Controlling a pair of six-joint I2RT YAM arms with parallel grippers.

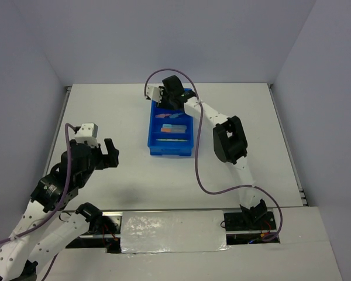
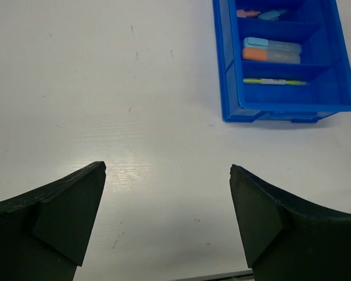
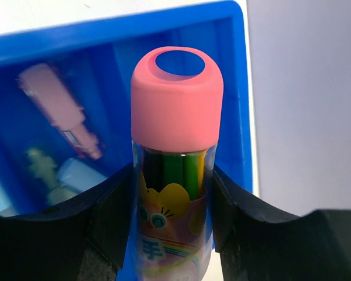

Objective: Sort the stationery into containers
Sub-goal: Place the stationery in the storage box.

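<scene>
Most of the sorting looks done from my end. The blue tray (image 1: 169, 150) already has a yellow pen (image 2: 275, 81) in the nearest compartment and a blue marker (image 2: 272, 44) lying against an orange-grey marker (image 2: 271, 55) in the next one. Further back there are pink and blue bits, plus a pink marker (image 3: 58, 108).

I can't spot anything loose outside the tray, so I reckon what's left is the pink-capped tube (image 3: 176, 99). The right gripper (image 3: 172, 193) has it pinched on both sides just below the cap, which pokes out past the fingertips. In the top view it hangs over the far end of the tray, not dropped in yet. I can't tell exactly which compartment is under it.

The left gripper (image 2: 168, 170) is spread wide with nothing in it, over bare table (image 2: 105, 88), well apart from the tray.
</scene>
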